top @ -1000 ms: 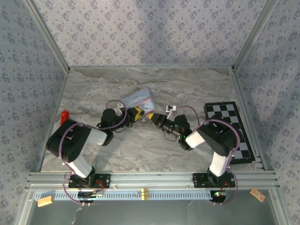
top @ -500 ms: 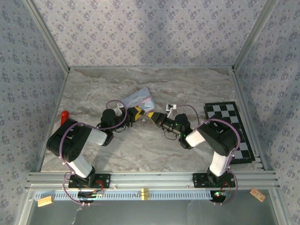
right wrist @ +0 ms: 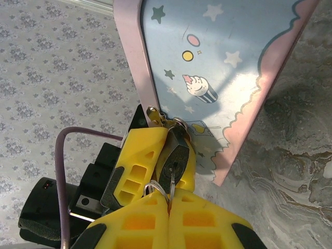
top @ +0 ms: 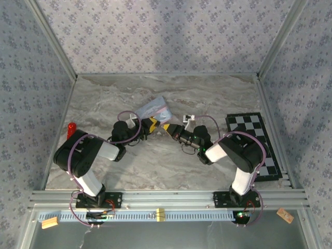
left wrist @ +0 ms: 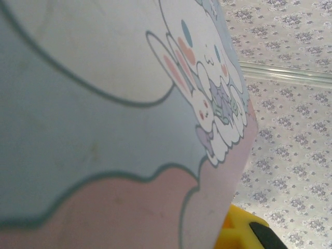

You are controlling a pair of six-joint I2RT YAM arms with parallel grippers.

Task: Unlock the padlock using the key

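Just short of the tin (top: 153,109), on its near side, the left gripper (top: 151,124) and the right gripper (top: 168,128) meet tip to tip over the marble table (top: 155,166). From above, their yellow fingers hide what lies between them.

The right wrist view shows it. The padlock (right wrist: 174,153), a small dark grey body, hangs by its shackle from a little metal loop (right wrist: 153,110) on the tin's pink rim. Its long axis runs from that rim back toward the right gripper, with the shackle toward the tin and the keyhole end facing the right fingers. The left gripper's fingers are clamped on the padlock's two sides. The right gripper's fingers are pressed together on the key (right wrist: 171,179). Its thin blade reaches the keyhole, though how deep it sits cannot be told. A wire ring (right wrist: 154,188) loops just beside the blade.

The left wrist view gives the tin's blue-and-pink lid with its cartoon rabbits close up, and one yellow fingertip (left wrist: 236,228) at the lid's lower corner.

The small pale thing (top: 188,120) just right of the tin is the right arm's wrist camera. A chessboard (top: 254,145) lies well to the right of the tin, and a red thing (top: 71,129) well to its left.
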